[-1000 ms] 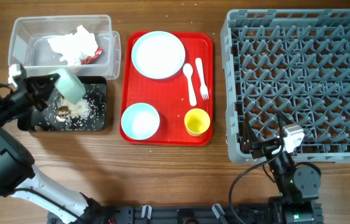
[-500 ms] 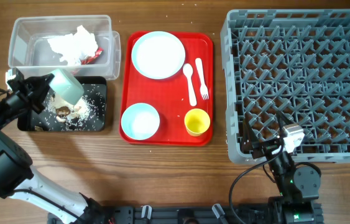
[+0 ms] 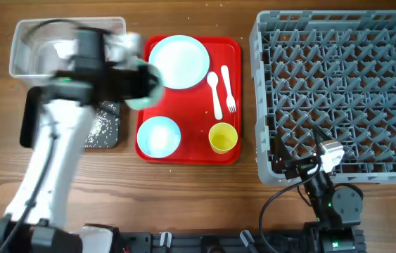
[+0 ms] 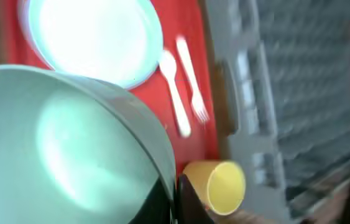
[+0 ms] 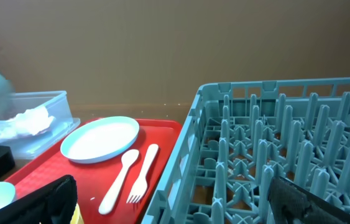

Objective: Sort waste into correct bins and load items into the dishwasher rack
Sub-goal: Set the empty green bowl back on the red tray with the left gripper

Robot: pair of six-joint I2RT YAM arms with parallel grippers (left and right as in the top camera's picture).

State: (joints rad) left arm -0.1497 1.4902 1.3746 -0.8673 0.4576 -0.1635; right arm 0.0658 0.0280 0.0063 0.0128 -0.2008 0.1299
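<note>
The left gripper (image 3: 136,79) is clamped on the green-white bowl (image 4: 69,149) (blurred) over the tray (image 3: 190,119). Behind it, the napkin (image 5: 24,122) and scraps (image 3: 100,125) sit in the bins. The rack (image 3: 338,42), beside the spread right gripper (image 5: 175,205), holds nothing. The plate (image 3: 179,62), blue bowl (image 3: 159,135), cup (image 3: 223,137), spoon (image 3: 215,95) and fork (image 3: 228,88) wait below.

Wooden table (image 3: 183,197): tubs (image 3: 23,53), tray (image 3: 194,105), rack (image 3: 261,105)

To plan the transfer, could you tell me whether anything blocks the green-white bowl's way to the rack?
Nothing visible does: the bowl in the left claw rides above the plate, spoon and fork, leaving only the wall of the rack to clear.
</note>
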